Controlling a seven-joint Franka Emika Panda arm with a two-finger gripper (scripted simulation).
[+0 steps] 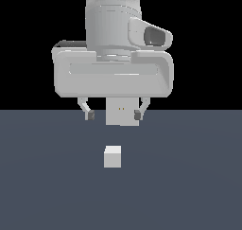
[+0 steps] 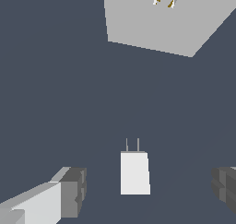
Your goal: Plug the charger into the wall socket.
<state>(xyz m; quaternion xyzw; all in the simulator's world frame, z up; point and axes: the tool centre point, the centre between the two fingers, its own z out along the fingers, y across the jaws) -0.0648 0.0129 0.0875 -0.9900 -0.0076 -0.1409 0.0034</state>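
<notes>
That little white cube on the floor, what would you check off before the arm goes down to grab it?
1. Gripper open: ok, fingers spread wide.
2. Nothing held: ok.
3. Charger between the fingers: ok in the wrist view.
4. Charger's prongs point toward the wall socket: ok.
5. Floor between charger and socket free of obstacles: ok.
6. Gripper height above charger: not ok for grasping, it hangs well above.

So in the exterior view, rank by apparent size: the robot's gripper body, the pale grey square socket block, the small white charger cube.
1. Gripper body, largest, though nearest the camera.
2. Pale grey square socket block, partly hidden behind it.
3. Small white charger cube, smallest.
</notes>
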